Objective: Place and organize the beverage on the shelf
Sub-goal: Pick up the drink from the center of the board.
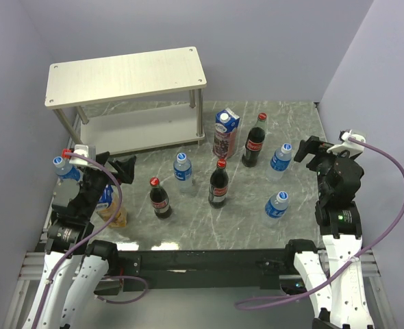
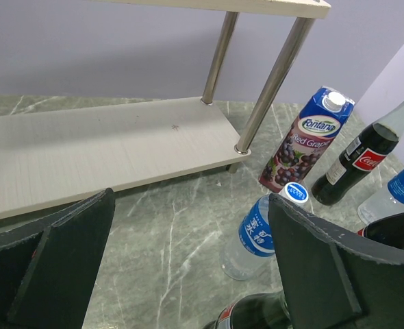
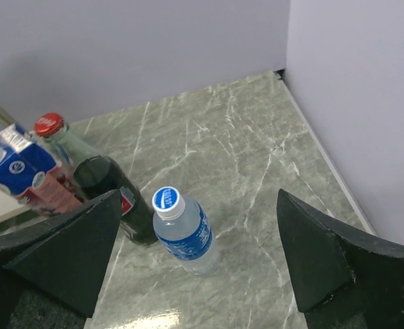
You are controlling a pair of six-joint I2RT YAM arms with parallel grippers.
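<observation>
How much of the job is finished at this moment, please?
Done: nothing; the low whitish wood-grain two-tier shelf holds no drink. In hand: nothing; the left gripper and the right gripper are open. Remaining: three dark cola bottles, four blue-labelled water bottles, the purple juice carton and the yellow carton, all on the grey marble table.

Pale lavender walls are closing in the workspace on three sides: a back wall (image 1: 270,41), a left wall (image 1: 7,103) and a right wall (image 1: 380,75), all plain and evenly lit. The surface (image 1: 250,229), a grey-green marble pattern with white veins, is running up to the back and right walls and meeting them at a dark corner seam. Soft light is leaving a pale glare (image 1: 154,241) on it near the front edge, where silver metal rails (image 1: 27,264) are showing.
</observation>
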